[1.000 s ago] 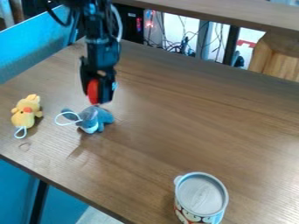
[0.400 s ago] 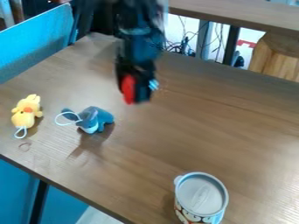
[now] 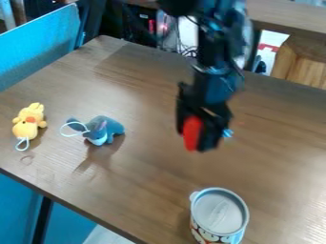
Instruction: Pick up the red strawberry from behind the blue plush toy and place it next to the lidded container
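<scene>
Hand (image 3: pixel 196 144) seen above the middle of the surface (image 3: pixel 143 167), pointed downward; judged to be grasping a red thing (image 3: pixel 191 131), though how firmly cannot be told. Red thing is seen between the dark gripping parts, upright or nearly so, apparently clear of the surface; exact height cannot be judged from the slanted view.

Main risk: a slip. Little of the red thing's shape can be made out, so an off-center or shallow hold cannot be ruled out; if pinched at an edge, it could be twisted or dropped by a jolt. Blue-and-white piece (image 3: pixel 227 133) noted at the hand's right side in the picture; whether it is joined to the red thing cannot be told. If joined, it could be snagged or bent on lowering.

Lowering too fast or too far: red thing could be pressed into the surface and squeezed askew. Release from too high: a bounce or roll could be caused.

Lidded cup (image 3: pixel 219 218) stands nearest in the picture, toward the viewer. If approached low, it could be clipped and tipped; its side tab (image 3: pixel 194 196) offers a catching point.

Farther out, gray-blue plush toy (image 3: pixel 105 129) and yellow plush toy (image 3: pixel 28 125) lie to the picture's left. Gray-blue toy's pale loop (image 3: pixel 62 129) could be hooked by a low sweep, and the toy dragged along.
</scene>
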`<act>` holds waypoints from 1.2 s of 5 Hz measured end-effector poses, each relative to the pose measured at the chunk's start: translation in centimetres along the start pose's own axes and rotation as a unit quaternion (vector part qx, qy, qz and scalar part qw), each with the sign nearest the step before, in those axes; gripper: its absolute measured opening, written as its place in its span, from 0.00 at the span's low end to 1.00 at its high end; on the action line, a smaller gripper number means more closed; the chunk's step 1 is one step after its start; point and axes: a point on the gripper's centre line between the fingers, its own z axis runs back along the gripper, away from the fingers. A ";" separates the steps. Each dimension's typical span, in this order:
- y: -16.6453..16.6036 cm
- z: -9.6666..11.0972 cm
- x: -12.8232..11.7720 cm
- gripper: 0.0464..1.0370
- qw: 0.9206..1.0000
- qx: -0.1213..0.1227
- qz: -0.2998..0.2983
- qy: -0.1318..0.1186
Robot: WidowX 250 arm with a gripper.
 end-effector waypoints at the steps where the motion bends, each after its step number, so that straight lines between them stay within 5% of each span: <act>1: -1.1 -2.8 0.3 0.79 0.999 0.023 -0.001 0.037; 2: -1.3 -4.8 0.8 0.79 0.997 0.051 0.002 0.058; 4: -0.6 -4.7 1.7 0.79 0.997 0.061 0.009 0.052; 5: 0.0 -4.8 1.4 0.83 0.997 0.045 0.031 0.054; 6: 1.3 -4.2 0.3 0.98 0.995 -0.027 0.081 0.045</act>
